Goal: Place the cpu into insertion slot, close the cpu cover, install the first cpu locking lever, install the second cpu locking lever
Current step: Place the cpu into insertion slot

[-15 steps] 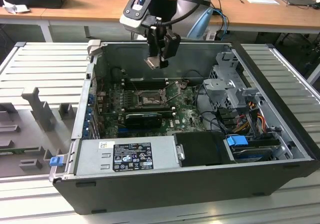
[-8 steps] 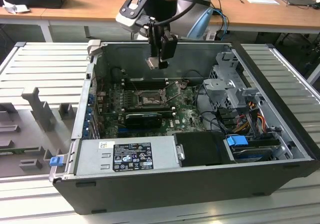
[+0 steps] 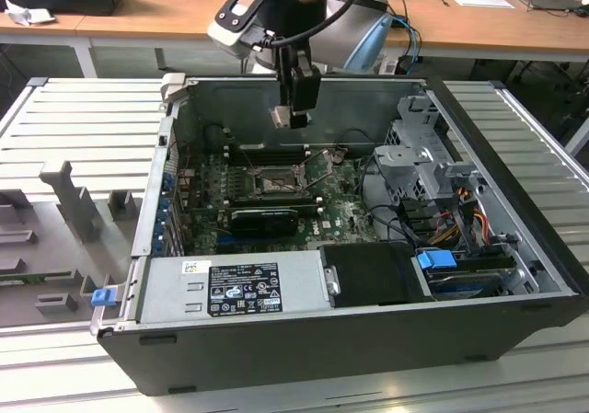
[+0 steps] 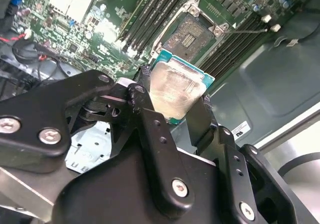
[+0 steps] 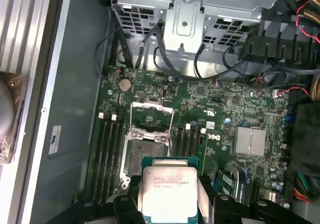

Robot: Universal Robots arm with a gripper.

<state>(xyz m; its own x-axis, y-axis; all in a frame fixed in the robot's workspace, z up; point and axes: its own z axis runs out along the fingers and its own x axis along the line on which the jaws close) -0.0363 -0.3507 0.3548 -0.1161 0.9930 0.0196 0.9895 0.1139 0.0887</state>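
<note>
An open computer case (image 3: 276, 344) is shown lying on a ribbed grey surface (image 3: 83, 109). The gripper (image 3: 288, 111) is positioned above the green motherboard (image 3: 342, 206), and its jaws are clamped on opposite edges of the cpu (image 4: 177, 87), whose pale silver face is turned toward both wrist cameras. The cpu is suspended in the air, apart from the insertion slot (image 5: 145, 156), which is seen uncovered below it. The cpu cover (image 5: 150, 104) is seen open at one edge of the slot.

A: What does your arm (image 3: 342, 28) look like?
B: You've got silver-grey joints, a pale blue cap (image 3: 375, 41) and a dark cable (image 3: 317, 10) looped across.
A: And your end effector (image 4: 175, 92)?
B: Black angular links (image 4: 157, 149) with silver screws (image 4: 180, 186).
</note>
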